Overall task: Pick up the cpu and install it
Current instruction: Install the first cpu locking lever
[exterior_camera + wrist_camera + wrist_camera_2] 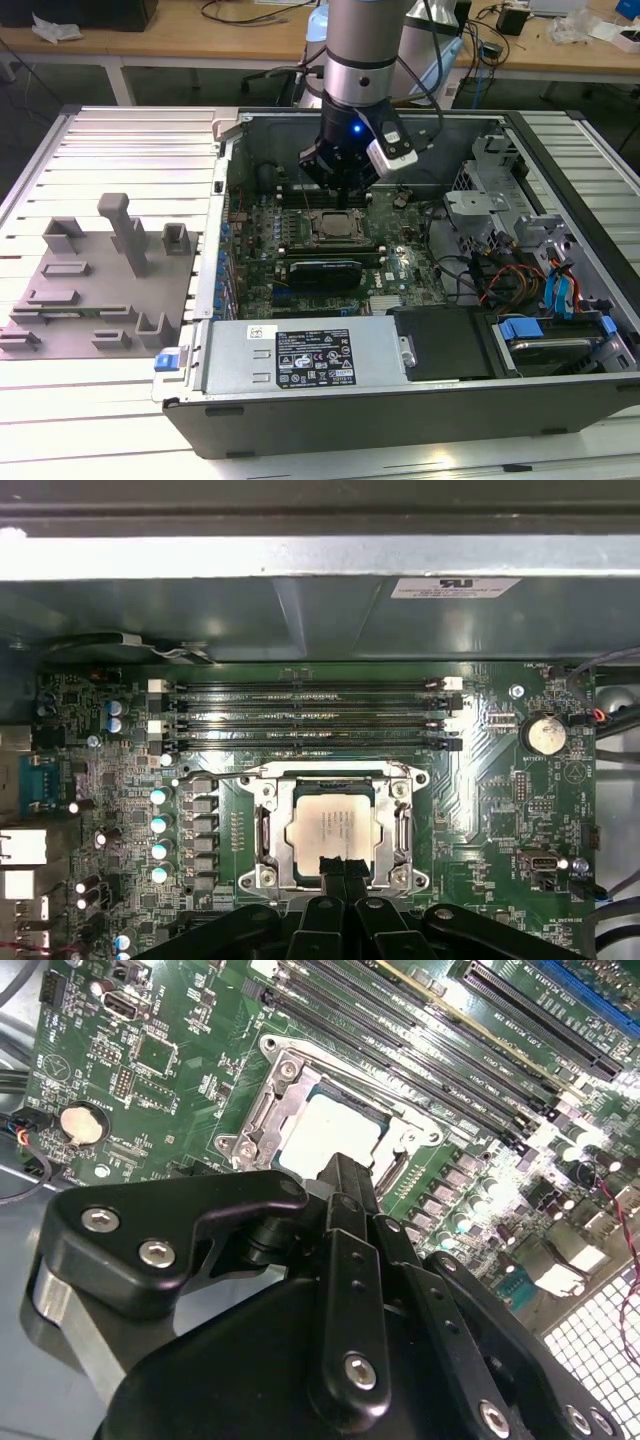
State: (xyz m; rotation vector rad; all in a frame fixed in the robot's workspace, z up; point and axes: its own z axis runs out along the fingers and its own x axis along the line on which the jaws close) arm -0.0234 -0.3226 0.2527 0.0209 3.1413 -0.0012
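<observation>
Hovering over the motherboard (480,800), the tool (340,864) has its fingers together just over the cpu (333,823), which lies flat in the socket (264,825)

The cpu (330,830) lies in the socket (262,825) on the motherboard (480,780)

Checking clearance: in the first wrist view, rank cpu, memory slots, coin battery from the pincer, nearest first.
1. cpu, in the socket, under the pincer.
2. memory slots, beyond the socket.
3. coin battery, near the board's edge.
</observation>
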